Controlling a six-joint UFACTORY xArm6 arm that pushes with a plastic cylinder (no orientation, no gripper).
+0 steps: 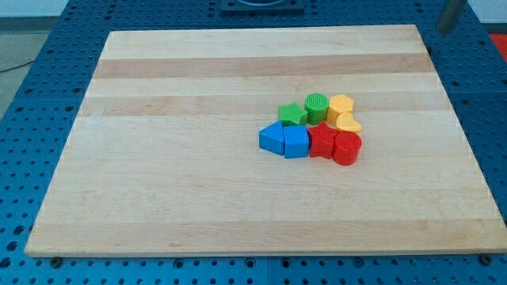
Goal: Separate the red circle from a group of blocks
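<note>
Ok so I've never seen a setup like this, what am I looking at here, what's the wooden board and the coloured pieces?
One camera looks down at a wooden board on a blue perforated table. A robot arm pushes blocks with a rod; only a grey bit shows at the view's top right, and my tip is not clearly visible. Nothing is held. Eight blocks sit clustered: red circle, another red block, two blue blocks, green star, green cylinder, and two yellow blocks.
</note>
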